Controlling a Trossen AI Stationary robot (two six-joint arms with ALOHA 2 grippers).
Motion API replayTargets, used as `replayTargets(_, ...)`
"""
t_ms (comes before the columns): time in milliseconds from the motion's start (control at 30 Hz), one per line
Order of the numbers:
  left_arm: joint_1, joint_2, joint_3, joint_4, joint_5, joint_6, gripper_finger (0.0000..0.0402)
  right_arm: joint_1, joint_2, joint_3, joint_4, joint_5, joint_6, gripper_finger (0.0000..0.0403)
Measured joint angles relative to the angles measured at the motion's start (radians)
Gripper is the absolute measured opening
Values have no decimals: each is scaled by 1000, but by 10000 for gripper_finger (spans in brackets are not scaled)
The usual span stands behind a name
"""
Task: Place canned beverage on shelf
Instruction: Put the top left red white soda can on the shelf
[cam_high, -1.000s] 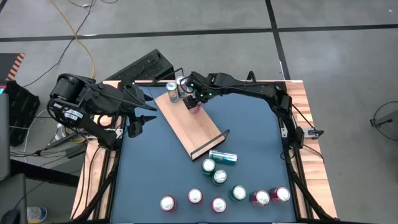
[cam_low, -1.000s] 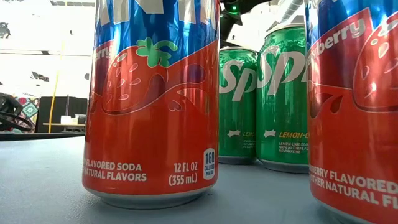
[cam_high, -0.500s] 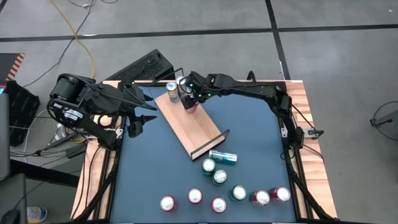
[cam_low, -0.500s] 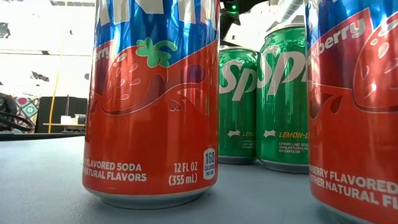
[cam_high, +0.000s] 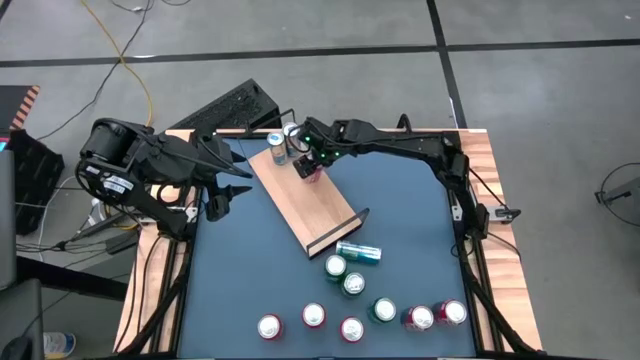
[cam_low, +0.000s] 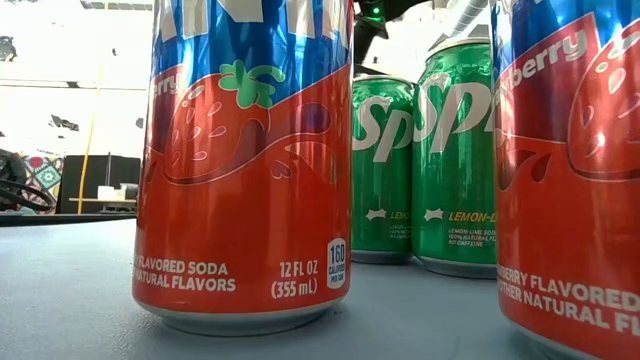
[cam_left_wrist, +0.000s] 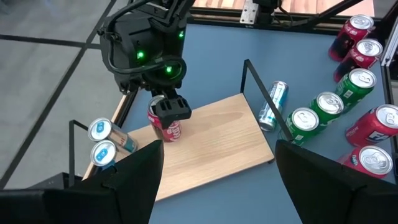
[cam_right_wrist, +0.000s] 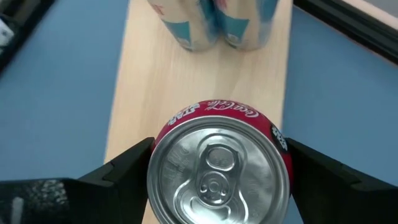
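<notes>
Left hand (cam_high: 214, 193): yours, idle, fingers apart, holding nothing, beside the shelf (cam_high: 322, 212) over the bench (cam_high: 250, 280). Right hand (cam_high: 308, 165): fingers either side of the red can (cam_left_wrist: 166, 124), which stands upright on the shelf board; whether they press it, you cannot tell. Two pale-blue cans (cam_left_wrist: 107, 144) stand at the shelf's far rail.
</notes>
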Motion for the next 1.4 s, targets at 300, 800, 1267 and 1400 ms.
replayTargets(300, 0, 0, 0, 0, -1, 2, 293, 0, -2, 3, -1, 26, -2, 357)
replayTargets(800, 0, 0, 0, 14, -12, 11, 293, 5, -144, 3, 13, 30, -122, 361)
replayTargets(1267, 114, -7, -346, 432, 40, 274, 293, 160, -585, 2, -247, 239, -202, 360)
replayTargets(1400, 233, -6, -514, 661, 119, 340, 293, 231, -681, 2, -258, 369, -150, 360)
